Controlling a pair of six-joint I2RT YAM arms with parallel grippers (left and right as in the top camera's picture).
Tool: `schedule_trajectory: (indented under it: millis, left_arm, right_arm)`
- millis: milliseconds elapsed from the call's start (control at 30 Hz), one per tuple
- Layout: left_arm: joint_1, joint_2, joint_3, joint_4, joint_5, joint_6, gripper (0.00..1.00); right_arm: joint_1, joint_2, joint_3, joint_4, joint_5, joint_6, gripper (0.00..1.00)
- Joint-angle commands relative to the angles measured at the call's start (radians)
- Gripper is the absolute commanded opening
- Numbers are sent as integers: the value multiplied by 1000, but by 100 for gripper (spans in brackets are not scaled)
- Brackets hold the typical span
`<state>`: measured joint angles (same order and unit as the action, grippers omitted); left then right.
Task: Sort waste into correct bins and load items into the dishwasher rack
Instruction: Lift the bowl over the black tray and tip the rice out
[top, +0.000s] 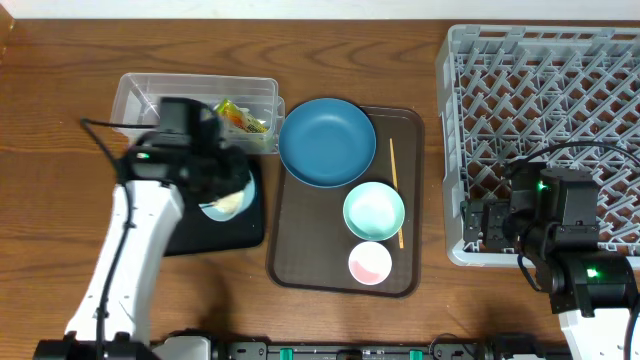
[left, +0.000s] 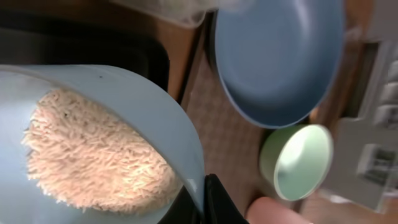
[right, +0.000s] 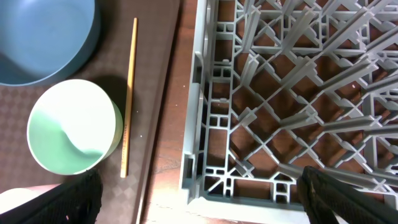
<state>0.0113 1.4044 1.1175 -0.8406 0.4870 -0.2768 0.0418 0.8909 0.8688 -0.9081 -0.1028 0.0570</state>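
Observation:
My left gripper (top: 222, 190) is shut on the rim of the white light-blue-rimmed bowl (top: 228, 203) and holds it tilted over the black tray (top: 215, 235). In the left wrist view, the fingers (left: 208, 200) pinch the bowl's rim (left: 124, 93), and the rice (left: 93, 152) lies inside. The snack wrapper (top: 240, 118) lies in the clear tub (top: 150, 95). The dark blue bowl (top: 327, 142), mint-green bowl (top: 374, 210), pink cup (top: 369, 263) and wooden stick (top: 394, 185) are on the brown tray. My right gripper (right: 205, 205) is open and empty above the grey rack's (top: 545, 130) near left corner. No tissue is in view.
The brown serving tray (top: 290, 250) lies between the black tray and the rack. The right wrist view shows the rack's edge (right: 199, 124), the stick (right: 129, 99) and the mint-green bowl (right: 71, 127). Bare wooden table (top: 50, 200) lies at the far left.

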Motion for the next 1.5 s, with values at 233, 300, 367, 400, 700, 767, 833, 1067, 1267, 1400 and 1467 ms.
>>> schedule_trajectory:
  millis: [233,300,367,400,700,767,833,1067,1267,1400,1467]
  left_arm:
    - [262,135,-73,8,612,296,6]
    - [301,167,-93,8,718,333,6]
    - [342,201,-107,8,829,365,6]
    - [358,213,-113,9,872,374,6]
    - [482,296,-132,5,1071,357,6]
    - [499,302,-132,5,1086,312,6]
    - [511,304,-132,5,1086,275,6]
    - [523,303,-132,5,1086,135,6]
    - [523,303,-132,5,1086,80,6]
    - [523,303,-132,10,1085,80,6]
    - [523,303,-132,13,1083,81,6]
  right_arm:
    - [11,0,19,-2,1,9,99]
    - [11,0,19,-2,1,9,99]
    - [11,0,19,-2,1,9,99]
    - [11,0,19,-2,1,9,99]
    - [11,0,19,-3,1,9,99]
    - [11,0,19,-5,1,9,99]
    - [11,0,19,-5,1,9,99]
    - [11,0,19,-5,1,9,99]
    - [11,0,19,-5,1,9,99]
    - [11,0,19,-5,1,9,99]
    - [11,0,19,-5,1,9,99]
